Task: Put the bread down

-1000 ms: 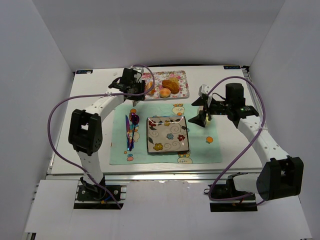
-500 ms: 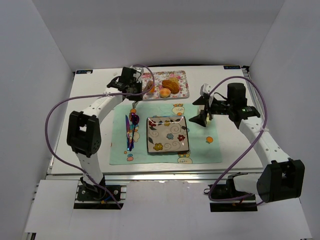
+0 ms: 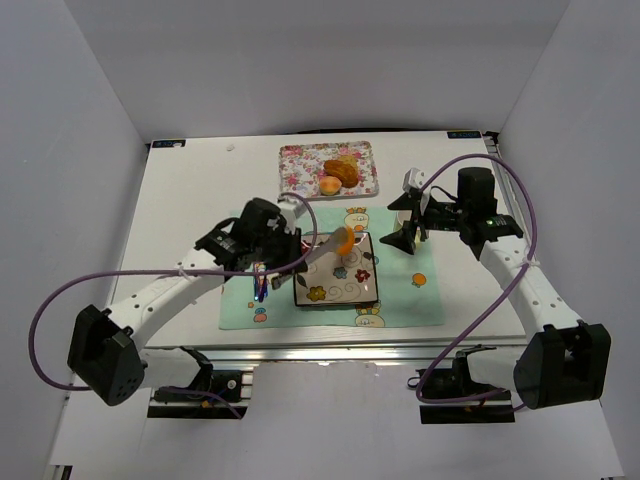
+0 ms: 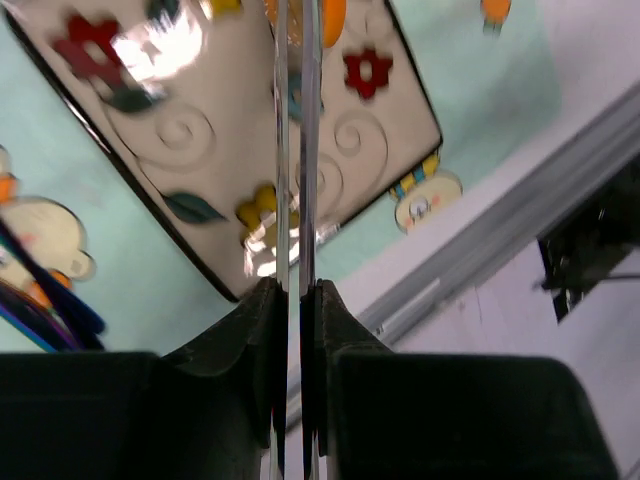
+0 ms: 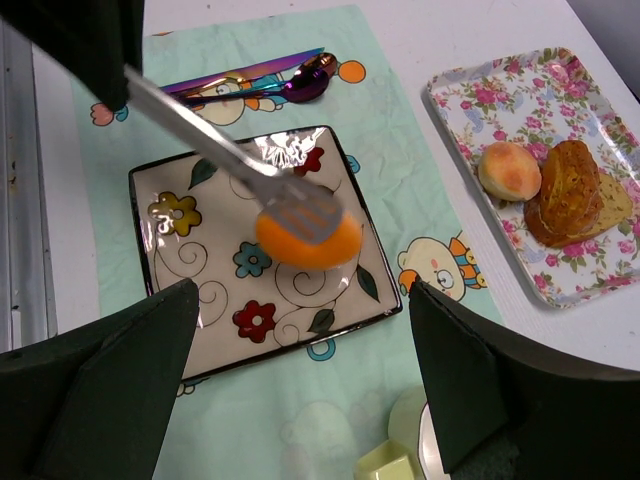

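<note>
A round orange bread (image 3: 346, 241) hangs in the tips of metal tongs (image 3: 320, 250) just above the square flowered plate (image 3: 335, 290). My left gripper (image 3: 288, 250) is shut on the tongs' handles, left of the plate. In the left wrist view the tongs (image 4: 297, 150) run up from my left gripper (image 4: 298, 295) over the plate (image 4: 200, 130). The right wrist view shows the bread (image 5: 300, 250) under the tongs' slotted tip (image 5: 210, 140), over the plate (image 5: 200, 290). My right gripper (image 3: 405, 228) stands open and holds nothing, right of the plate.
A flowered tray (image 3: 295, 160) at the back holds a small roll (image 3: 328, 184) and toasted slices (image 3: 342, 170). A purple spoon and knife (image 3: 262, 265) lie left of the plate on the green placemat (image 3: 400, 300). A pale green object (image 5: 400, 455) sits below my right gripper.
My left arm has swung from the tray at the back forward to the plate, with the bread in the tongs. Its jaws closed further on the tongs. The right arm stayed put.
</note>
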Available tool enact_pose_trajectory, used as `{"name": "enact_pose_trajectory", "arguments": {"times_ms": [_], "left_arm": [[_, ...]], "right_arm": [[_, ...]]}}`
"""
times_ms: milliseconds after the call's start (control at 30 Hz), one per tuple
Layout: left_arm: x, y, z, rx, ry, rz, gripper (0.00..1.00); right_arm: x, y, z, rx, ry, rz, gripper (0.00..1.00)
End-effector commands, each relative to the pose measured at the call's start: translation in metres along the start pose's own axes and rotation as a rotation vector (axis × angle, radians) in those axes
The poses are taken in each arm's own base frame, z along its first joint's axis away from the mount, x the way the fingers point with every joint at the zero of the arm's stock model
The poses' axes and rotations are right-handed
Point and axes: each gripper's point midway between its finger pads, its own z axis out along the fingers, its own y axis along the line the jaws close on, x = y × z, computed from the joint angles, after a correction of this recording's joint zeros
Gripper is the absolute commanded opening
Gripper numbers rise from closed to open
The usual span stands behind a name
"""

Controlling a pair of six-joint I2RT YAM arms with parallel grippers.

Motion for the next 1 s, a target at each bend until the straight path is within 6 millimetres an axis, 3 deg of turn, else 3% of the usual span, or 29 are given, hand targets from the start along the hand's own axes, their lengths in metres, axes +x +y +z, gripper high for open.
{"name": "enact_pose_trajectory", "arguments": {"times_ms": [0,167,333,533,700,967], "left_arm": [[0.008,-0.012,0.002,0.015,-0.003,-0.033,0.26],[0.021,-0.011,0.014,-0.019,0.051,0.003,0.40],[0.010,-0.013,0.013,-0.022,0.033,0.015,0.54],[0.007,-0.012,0.007,-0.036,0.023,0.023,0.55],[-0.017,-0.012,-0.005,-0.080,-0.050,0.028,0.56],[-0.044,-0.006,-0.003,-0.095,-0.087,0.003,0.55]], "right_arm": [[-0.008,-0.005,-0.001,0.000,-0.018,-0.023,0.89],[-0.009,-0.004,-0.002,0.000,-0.018,-0.029,0.89],[-0.006,-0.002,-0.003,0.002,-0.014,-0.021,0.89],[-0.003,0.000,-0.003,0.001,-0.012,-0.019,0.89],[-0.002,0.000,-0.002,-0.003,-0.012,-0.012,0.89],[-0.004,-0.001,-0.002,-0.006,-0.016,-0.019,0.89]]}}
